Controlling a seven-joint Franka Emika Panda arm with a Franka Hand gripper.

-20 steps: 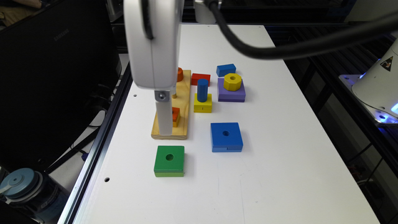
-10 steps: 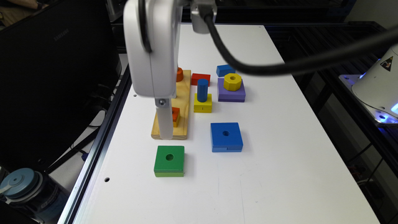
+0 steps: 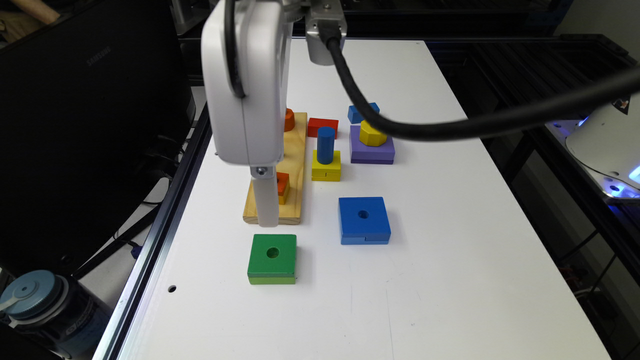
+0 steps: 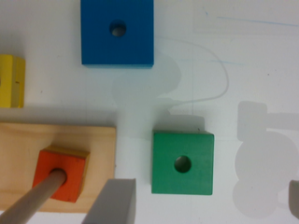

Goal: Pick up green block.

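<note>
One green block [image 3: 272,258] [image 4: 182,162], flat, hole upward

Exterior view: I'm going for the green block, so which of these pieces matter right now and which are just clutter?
Belongs to the job:
- green block, flat on the white table
- gripper, open, above it

Just lying about:
- blue square block
- wooden peg board with orange block
- yellow block with blue cylinder
- purple block with yellow nut
- red block
</note>
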